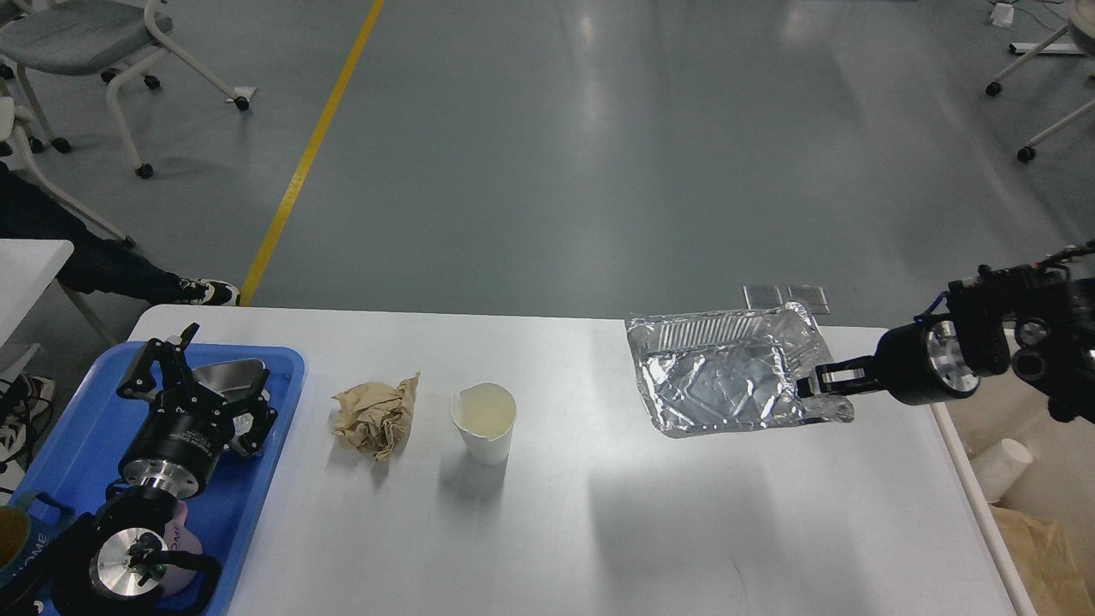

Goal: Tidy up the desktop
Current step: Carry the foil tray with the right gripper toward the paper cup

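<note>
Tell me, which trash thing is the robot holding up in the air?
The shiny foil tray, pinched by the right gripper. The crumpled brown paper and white paper cup sit on the desktop.

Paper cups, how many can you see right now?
2. One paper cup stands upright mid-desktop, beside the crumpled brown paper. Another lies in the beige bin at right. More may be hidden.

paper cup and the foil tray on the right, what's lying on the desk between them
Nothing: in the head view the desktop is bare white between the paper cup and the foil tray, apart from shadow. The tray's right edge is in the right gripper.
</note>
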Controlling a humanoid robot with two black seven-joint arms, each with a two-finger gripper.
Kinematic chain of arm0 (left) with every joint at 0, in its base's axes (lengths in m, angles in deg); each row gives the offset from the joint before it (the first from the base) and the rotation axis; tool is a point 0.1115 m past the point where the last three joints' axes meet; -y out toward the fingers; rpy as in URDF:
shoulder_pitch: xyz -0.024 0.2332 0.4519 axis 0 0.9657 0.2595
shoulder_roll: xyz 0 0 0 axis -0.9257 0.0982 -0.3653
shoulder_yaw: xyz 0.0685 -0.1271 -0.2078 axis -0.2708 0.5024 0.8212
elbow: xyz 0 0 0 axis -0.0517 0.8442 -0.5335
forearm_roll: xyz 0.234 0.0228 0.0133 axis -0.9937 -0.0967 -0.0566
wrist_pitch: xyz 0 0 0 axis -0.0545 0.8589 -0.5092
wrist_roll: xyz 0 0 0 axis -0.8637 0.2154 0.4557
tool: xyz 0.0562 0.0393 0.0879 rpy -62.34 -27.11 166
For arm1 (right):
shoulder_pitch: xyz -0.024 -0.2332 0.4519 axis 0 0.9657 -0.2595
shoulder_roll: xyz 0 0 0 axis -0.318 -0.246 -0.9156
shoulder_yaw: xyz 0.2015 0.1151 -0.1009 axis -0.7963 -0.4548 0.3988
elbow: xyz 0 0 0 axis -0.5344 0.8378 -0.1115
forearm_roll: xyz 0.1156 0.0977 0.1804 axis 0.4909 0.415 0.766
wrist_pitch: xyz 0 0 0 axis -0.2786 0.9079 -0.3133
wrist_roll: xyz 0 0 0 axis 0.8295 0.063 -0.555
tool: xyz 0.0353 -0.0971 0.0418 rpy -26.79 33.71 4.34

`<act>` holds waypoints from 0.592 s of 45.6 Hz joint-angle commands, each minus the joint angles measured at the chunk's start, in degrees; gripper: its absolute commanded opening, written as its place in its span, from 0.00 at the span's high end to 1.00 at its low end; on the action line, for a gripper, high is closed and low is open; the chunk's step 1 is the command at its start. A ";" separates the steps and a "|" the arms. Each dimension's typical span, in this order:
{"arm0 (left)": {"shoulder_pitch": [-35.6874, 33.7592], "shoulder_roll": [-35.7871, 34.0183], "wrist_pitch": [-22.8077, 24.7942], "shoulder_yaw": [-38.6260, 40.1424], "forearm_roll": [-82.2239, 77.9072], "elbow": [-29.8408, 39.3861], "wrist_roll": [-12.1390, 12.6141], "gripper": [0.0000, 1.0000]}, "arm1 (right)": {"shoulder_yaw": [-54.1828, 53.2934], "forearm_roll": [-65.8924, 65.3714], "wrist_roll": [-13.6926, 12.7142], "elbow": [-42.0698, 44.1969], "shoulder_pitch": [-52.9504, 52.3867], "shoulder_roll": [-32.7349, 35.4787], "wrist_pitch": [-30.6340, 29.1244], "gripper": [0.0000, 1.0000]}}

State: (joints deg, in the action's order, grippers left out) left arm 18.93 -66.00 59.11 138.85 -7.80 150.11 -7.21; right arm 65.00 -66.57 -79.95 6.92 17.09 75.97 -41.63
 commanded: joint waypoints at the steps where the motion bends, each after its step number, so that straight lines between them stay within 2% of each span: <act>1: 0.22 -0.44 -0.03 0.00 0.02 0.00 0.03 0.04 | 3.64 0.59 -0.02 2.83 -3.47 -4.60 0.00 1.00; 7: 0.30 -0.53 -0.03 0.08 0.02 0.09 0.47 0.04 | 3.90 0.50 0.07 6.52 -3.56 -8.20 0.00 1.00; 17: 0.13 0.00 -1.34 0.70 0.02 -0.08 0.65 0.04 | 4.08 0.32 -0.02 8.02 -4.96 -11.72 -0.09 1.00; 27: 0.04 0.00 -0.55 1.40 0.29 -0.26 0.74 0.03 | 4.87 0.32 -0.02 11.71 -6.89 -16.46 -0.35 1.00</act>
State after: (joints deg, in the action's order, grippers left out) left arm 19.06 -66.04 58.20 139.97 -7.71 149.93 -6.50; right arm 69.09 -66.22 -79.97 17.04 11.41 62.24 -41.87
